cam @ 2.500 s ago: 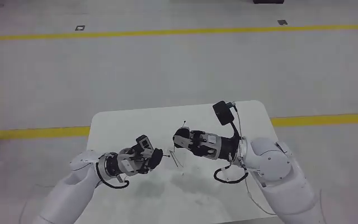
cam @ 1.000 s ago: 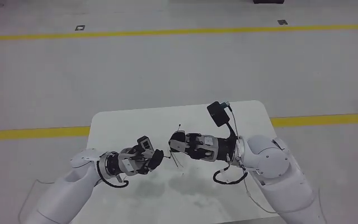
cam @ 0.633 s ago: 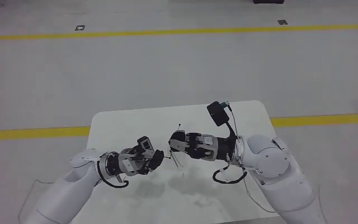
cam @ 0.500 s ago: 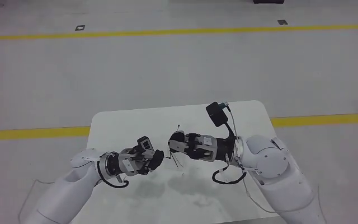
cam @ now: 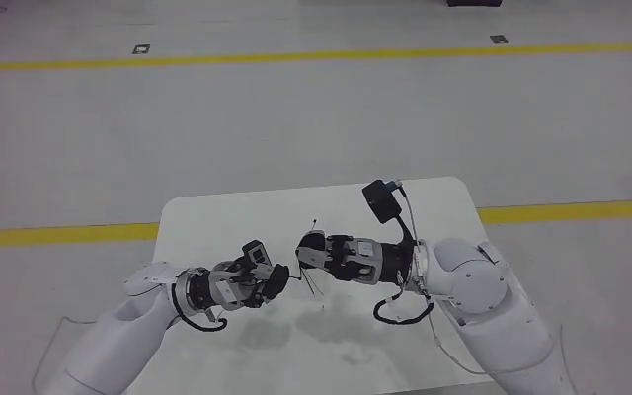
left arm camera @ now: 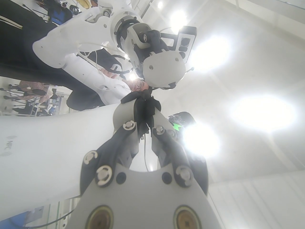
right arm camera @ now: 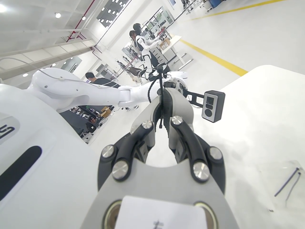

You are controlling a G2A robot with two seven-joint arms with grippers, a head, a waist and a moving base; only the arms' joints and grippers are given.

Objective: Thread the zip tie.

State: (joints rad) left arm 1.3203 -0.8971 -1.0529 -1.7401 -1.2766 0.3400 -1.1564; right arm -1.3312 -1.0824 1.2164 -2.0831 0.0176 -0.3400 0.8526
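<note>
ITEM 1: black zip tie (right arm camera: 161,77). Held in the air above the white table (cam: 217,222), between the 2 grippers.
- Handling (judged): very light, narrow and springy, with smooth plastic that slips easily. The tail will whip if held far from its tip. Best held close behind the tip and just below the head.

ITEM 2: right gripper (right arm camera: 162,94). Fingers are clamped on the strap, with the head standing just beyond the fingertips.

ITEM 3: left gripper (left arm camera: 144,110). Fingers are closed tip to tip on a dark bunch, and a thin strand trails back between them. This is probably the tie's tail end.

VIEW NOTES:
- The top view shows both grippers nearly touching over the table's middle.
- The right wrist view adds 2 spare zip ties (right arm camera: 287,182) lying on the table.
- The left wrist view looks upward at the right gripper, close ahead.
</note>
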